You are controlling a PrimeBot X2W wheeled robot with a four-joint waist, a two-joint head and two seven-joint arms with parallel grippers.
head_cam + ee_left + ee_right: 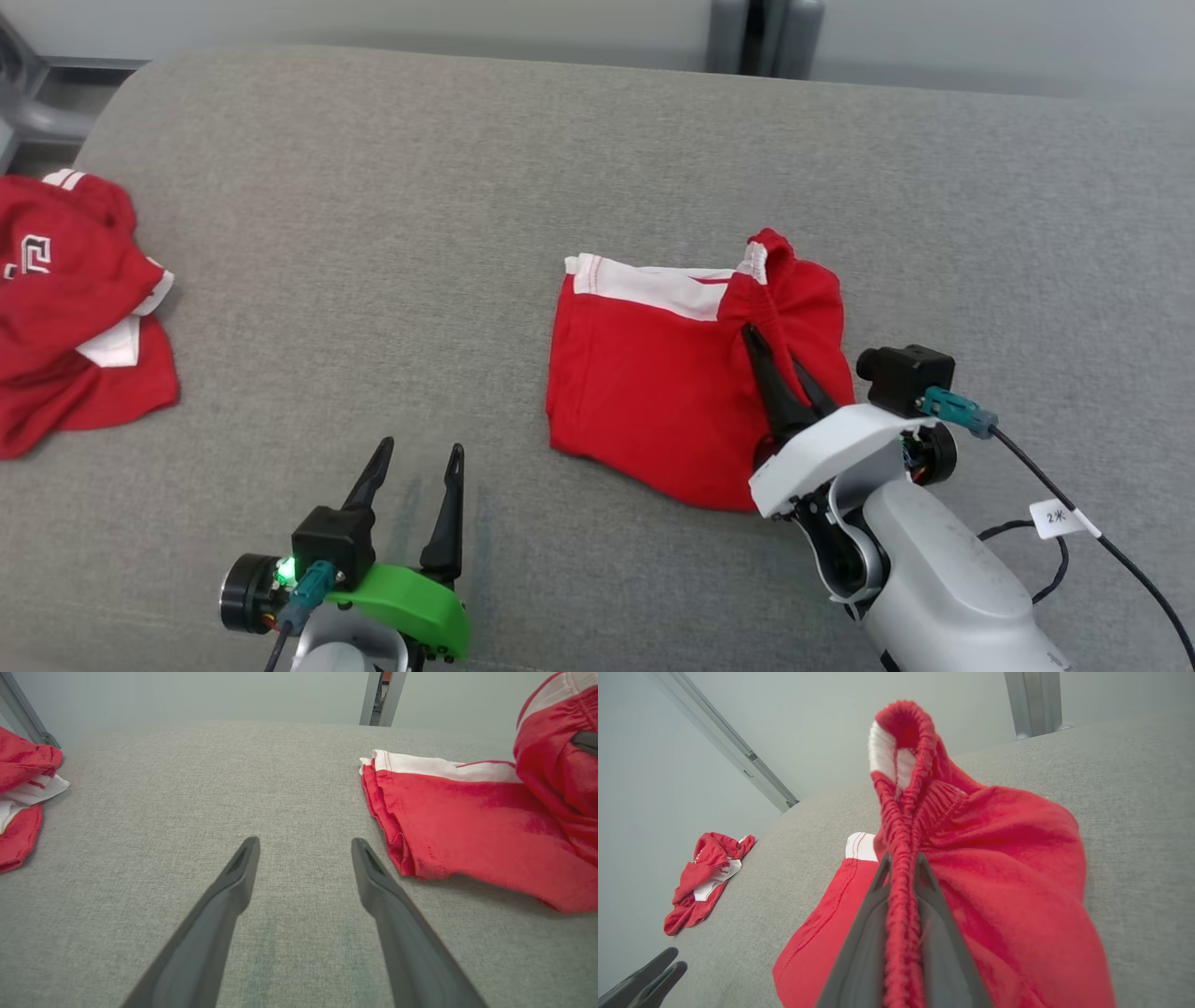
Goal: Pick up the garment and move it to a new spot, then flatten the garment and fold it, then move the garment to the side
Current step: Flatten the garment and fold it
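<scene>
- A grey woven fabric surface (597, 140) stretched across the scene, with a pale wall behind it and a metal post (766, 37) at its far edge.
- The red shorts (644, 373), trimmed with a white band, lay right of centre on that surface. Their left part was fairly flat and their right part was bunched and raised.
- We found the right tool (773, 347) closed tight on the elastic waistband (901, 812). The waistband ran up between its two fingers and stood in a loop above the tips.
- The left tool (420, 445) sat low over bare fabric with its jaws spread wide and nothing in them, near the shorts' left edge but not touching it.
- A second red garment (65, 308) lay crumpled at the surface's left edge, well apart from the shorts.
- We judged the shorts light, limp and thin. Hung from one pinch they would likely sag and swing rather than keep any shape.
- The gathered waistband looked the thickest and least slippery place to hold, since smooth single cloth might slide out of narrow fingers.
- For flattening, we reckoned a second hold on the white-banded corner would let the two tools draw the cloth taut.
</scene>
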